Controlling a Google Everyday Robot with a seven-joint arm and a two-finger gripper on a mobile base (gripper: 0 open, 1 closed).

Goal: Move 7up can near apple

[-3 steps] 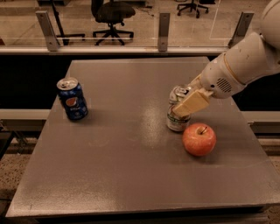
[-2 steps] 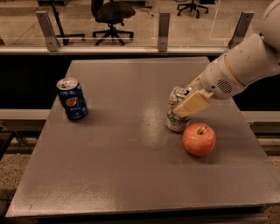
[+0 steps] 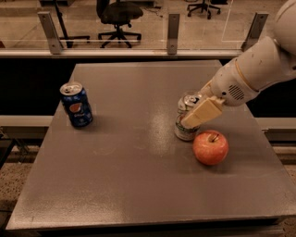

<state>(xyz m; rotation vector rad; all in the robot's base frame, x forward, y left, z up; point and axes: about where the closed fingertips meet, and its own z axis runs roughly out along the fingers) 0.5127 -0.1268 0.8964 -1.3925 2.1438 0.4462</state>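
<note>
The 7up can (image 3: pixel 184 133), white and silver with a green band, stands upright on the grey table (image 3: pixel 120 166), right of centre. The red-orange apple (image 3: pixel 210 147) sits just to its front right, a small gap away. My gripper (image 3: pixel 193 115) reaches in from the right on a white arm and is opening around the can's upper half. One cream finger (image 3: pixel 202 113) lies across the can's front; the other is hidden behind the can.
A dark blue Pepsi can (image 3: pixel 76 105) stands upright near the table's left edge. A rail with metal posts (image 3: pixel 173 28) runs behind the table. Office chairs (image 3: pixel 118 14) stand on the floor beyond.
</note>
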